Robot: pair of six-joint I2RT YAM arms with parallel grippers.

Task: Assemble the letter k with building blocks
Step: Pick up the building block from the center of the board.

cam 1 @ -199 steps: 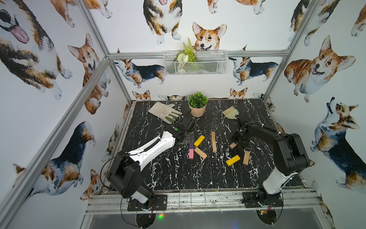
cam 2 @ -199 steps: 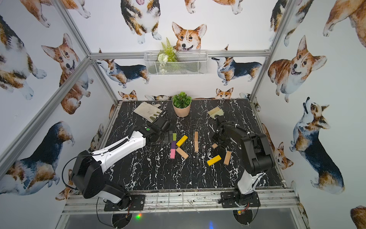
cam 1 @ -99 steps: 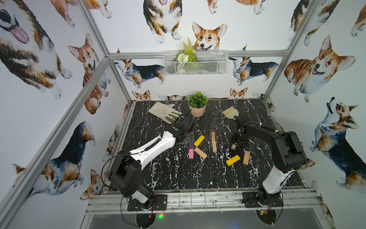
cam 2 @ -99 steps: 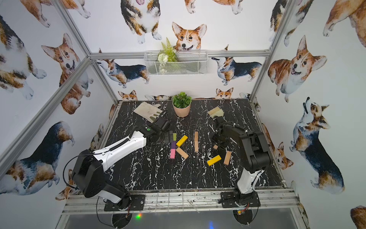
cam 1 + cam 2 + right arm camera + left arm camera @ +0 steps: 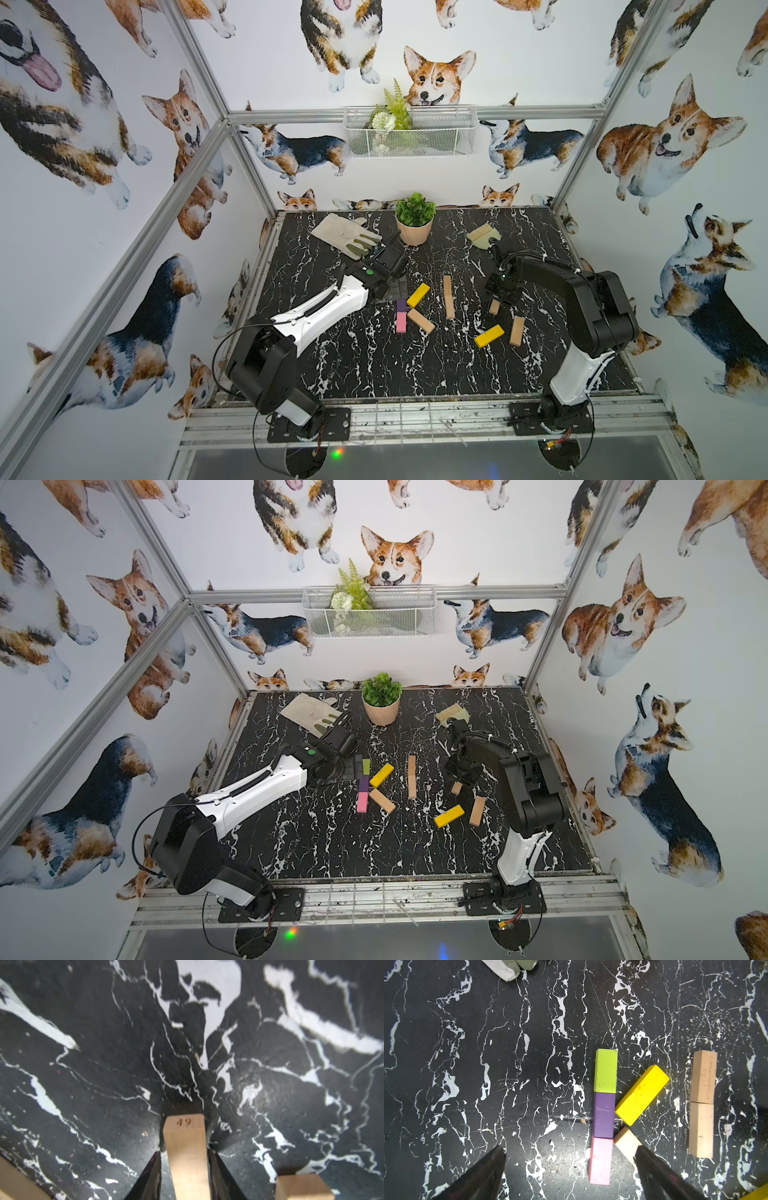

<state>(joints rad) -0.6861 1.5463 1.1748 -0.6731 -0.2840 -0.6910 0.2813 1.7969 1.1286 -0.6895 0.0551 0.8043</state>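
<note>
Narrowing since a second ago, right gripper [image 5: 184,1152] clamped tan block 49 [image 5: 184,1132]; left gripper [image 5: 570,1148] gaped empty. If gripped off-centre, it could swing into the yellow block [image 5: 489,336] at six o'clock.

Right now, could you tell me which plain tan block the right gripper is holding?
The tan block stamped 49, clamped in the right gripper; the other tan blocks lie loose on the table.

"49" stamped on tan block [image 5: 188,1157]; second block [image 5: 704,1077] print unreadable.
</note>
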